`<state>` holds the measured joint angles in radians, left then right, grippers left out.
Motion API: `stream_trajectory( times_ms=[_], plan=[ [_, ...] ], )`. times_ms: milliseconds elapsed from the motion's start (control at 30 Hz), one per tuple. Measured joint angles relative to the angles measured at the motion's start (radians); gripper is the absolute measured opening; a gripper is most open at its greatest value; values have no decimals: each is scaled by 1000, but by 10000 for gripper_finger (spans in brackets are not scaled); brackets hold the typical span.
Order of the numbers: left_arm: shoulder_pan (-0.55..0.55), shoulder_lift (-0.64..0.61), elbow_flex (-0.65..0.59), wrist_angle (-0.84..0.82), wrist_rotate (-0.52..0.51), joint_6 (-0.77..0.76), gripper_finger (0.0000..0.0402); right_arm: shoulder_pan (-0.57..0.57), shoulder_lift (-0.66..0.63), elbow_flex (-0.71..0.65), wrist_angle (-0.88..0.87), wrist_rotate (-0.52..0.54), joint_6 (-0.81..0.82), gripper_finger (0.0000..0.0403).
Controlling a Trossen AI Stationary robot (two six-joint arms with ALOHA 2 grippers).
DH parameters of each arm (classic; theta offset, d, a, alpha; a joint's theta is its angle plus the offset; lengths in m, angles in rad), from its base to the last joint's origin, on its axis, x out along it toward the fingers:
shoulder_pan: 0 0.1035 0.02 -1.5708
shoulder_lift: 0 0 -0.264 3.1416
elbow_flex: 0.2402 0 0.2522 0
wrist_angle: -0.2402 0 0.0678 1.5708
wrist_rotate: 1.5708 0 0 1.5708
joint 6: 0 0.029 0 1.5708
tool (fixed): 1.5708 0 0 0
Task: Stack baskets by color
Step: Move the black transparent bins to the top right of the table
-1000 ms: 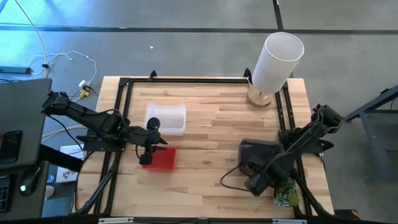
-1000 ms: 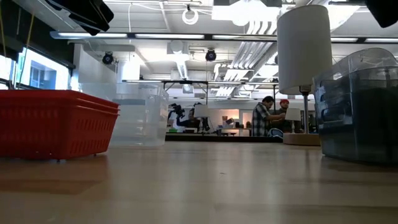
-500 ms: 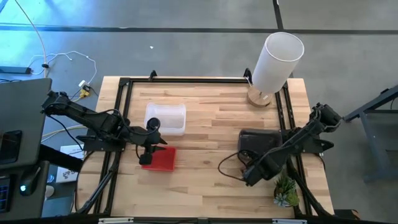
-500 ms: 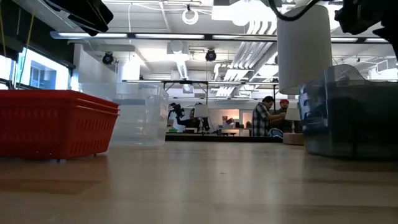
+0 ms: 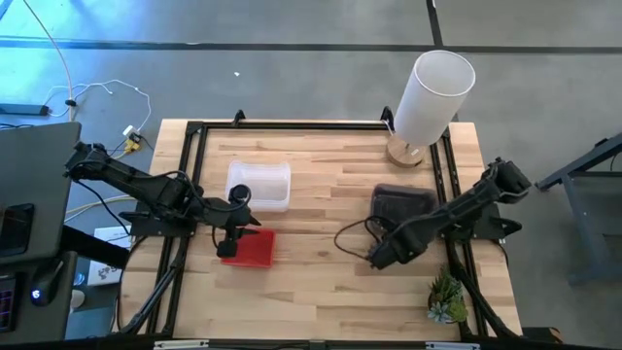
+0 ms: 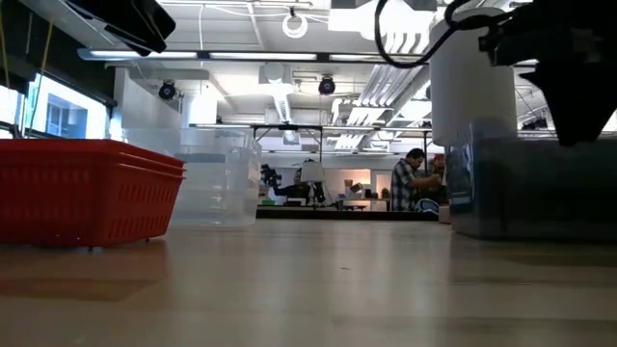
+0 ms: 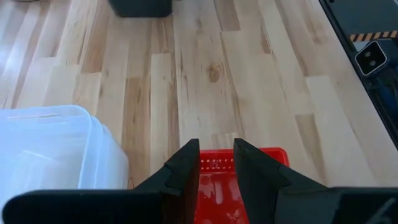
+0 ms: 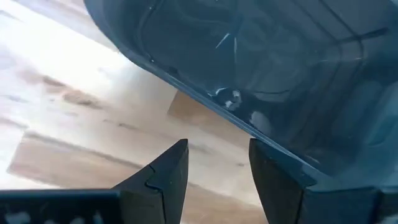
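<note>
A stack of red mesh baskets [image 5: 251, 249] stands on the table's left near part. A stack of clear baskets [image 5: 260, 185] stands just beyond it. My left gripper [image 7: 216, 152] hangs open above the red stack's far edge and touches nothing. A stack of dark smoky grey baskets [image 5: 403, 204] stands on the right half. My right gripper [image 5: 379, 257] is open at that stack's near side, slanting down, its fingertips about level with the rim in the low view. My right gripper meets the dark stack's rim on its near side [image 8: 273, 146] with the tip of one open finger [image 8: 264, 163]; nothing lies between the two fingers. It comes from the near side, pointing steeply down. The stack stands flat on the table.
A tall white cylinder [image 5: 432, 97] on a wooden foot stands at the far right corner. A small green plant [image 5: 447, 299] sits at the near right corner. Black frame rails [image 5: 194, 156] run along the table's edges. Bare wood [image 5: 321, 243] lies between the stacks. People [image 6: 410, 183] are in the room beyond.
My right gripper has swung from the near right corner toward the table's left and far side, rolling as it went. The dark stack has slid along the table toward the far edge ahead of it, staying upright. The plant now shows clear of the arm.
</note>
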<state>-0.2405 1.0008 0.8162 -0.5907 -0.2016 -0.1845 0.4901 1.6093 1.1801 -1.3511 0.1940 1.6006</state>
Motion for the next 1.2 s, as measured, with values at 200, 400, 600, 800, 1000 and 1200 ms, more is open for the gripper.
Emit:
stream_trajectory(
  times_ms=[200,400,600,800,1000,1200],
  plan=[
    [0,0,0,0,0,13,85,-72,0,0,-32,39,-78,158],
    [2,0,0,1,0,13,85,-140,0,0,-62,68,-168,158],
    [54,-2,0,-27,31,13,85,-170,0,0,-113,79,-222,158],
    [138,-4,0,-66,38,22,85,-154,0,-8,-122,56,-222,158],
    [209,-4,0,-66,67,65,85,-147,0,-110,-125,-20,-218,158],
    [256,-4,0,-67,137,57,85,-147,0,-149,-132,9,-230,158]
  ],
)
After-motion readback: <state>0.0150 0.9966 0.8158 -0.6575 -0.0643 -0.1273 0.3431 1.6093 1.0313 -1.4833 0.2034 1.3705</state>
